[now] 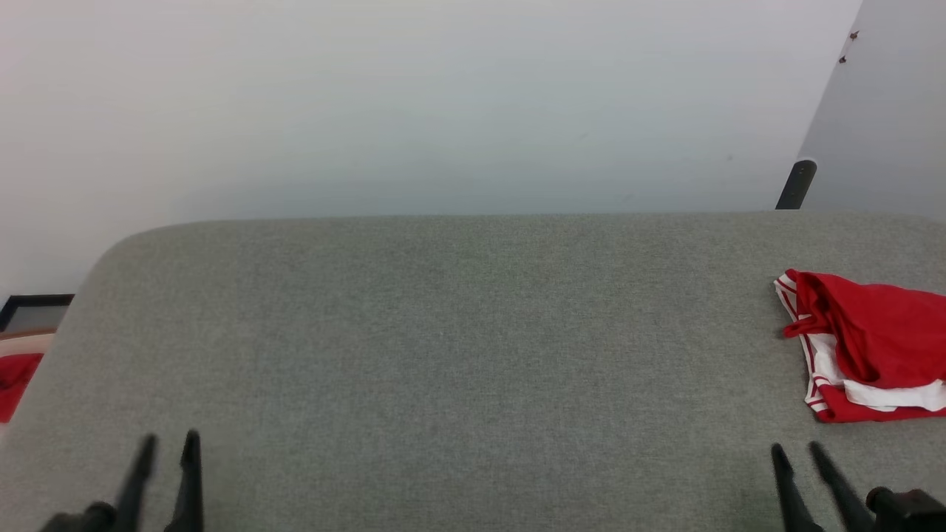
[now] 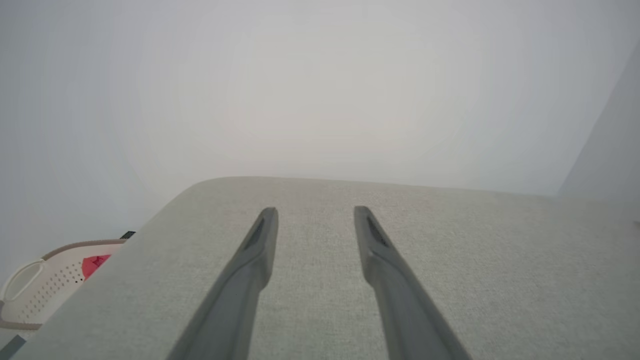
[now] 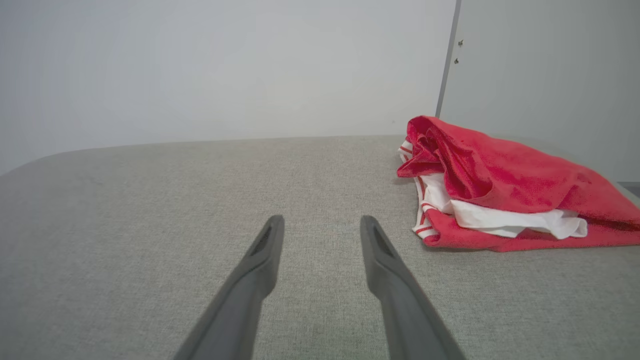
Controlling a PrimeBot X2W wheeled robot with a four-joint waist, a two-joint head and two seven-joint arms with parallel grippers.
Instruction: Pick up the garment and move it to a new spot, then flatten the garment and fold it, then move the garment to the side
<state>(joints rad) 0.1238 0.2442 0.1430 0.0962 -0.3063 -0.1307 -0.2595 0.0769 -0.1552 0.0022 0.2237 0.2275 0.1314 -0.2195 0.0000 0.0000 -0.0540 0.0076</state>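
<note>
The garment (image 1: 872, 347) is lying loosely bunched at the right side of the table (image 1: 443, 332). The left gripper (image 1: 166, 451) and the right gripper (image 1: 802, 452) are being held empty, jaws apart. A pick-up to come and a finished move aside are both being fitted.

Desk (image 1: 458, 332): grey woven cloth, matt, fine-grained. Garment (image 3: 500, 170): soft red cloth, slightly fuzzy, with smooth white trim. Fingers (image 3: 392, 290): dark, smooth, matt, plastic-looking.

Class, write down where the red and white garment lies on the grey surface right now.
In the head view the garment lies crumpled at the far right of the grey surface, just beyond the right gripper and apart from it.
</note>
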